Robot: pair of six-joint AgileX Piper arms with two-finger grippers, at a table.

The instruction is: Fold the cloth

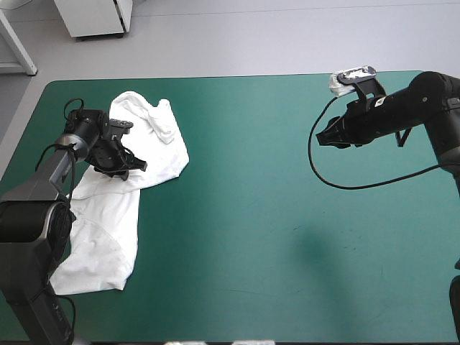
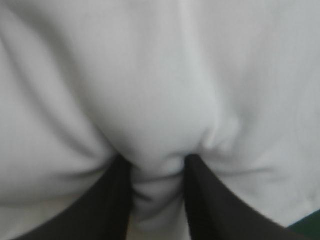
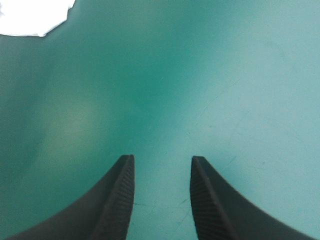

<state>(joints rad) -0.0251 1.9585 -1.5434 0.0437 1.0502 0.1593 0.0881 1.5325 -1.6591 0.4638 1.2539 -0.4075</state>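
A: T-shirt (image 1: 108, 237) posn?
B: White, being logged along the left edge of the table (image 1: 287, 215). The far part is being seen bunched and doubled over, w/ a rumpled lobe twd the far edge. The near part is lying flatter, reaching twd the near-left corner.
A: L gripper (image 1: 128, 167)?
B: Is being pressed down onto the shirt's far part, approx. where the bunched and flat areas are meeting. In the left wrist view the black fingers (image 2: 107, 200) are being held apart. A bulge of white T-shirt (image 2: 160, 75) is sitting btwn them, w/ creases running in to both tips. Not clamped; the gap is being filled by fabric.
A: R gripper (image 1: 323, 136)?
B: Is being held well apart from the shirt, above bare teal-green cover (image 3: 225, 90) nr the far-right corner, and is being pointed twd the left edge. Its own view is showing the R gripper (image 3: 161, 160) w/ fingers spread and nothing btwn them. Only a small white patch of T-shirt (image 3: 30, 15) is being shown there, far ahead of the gripper.
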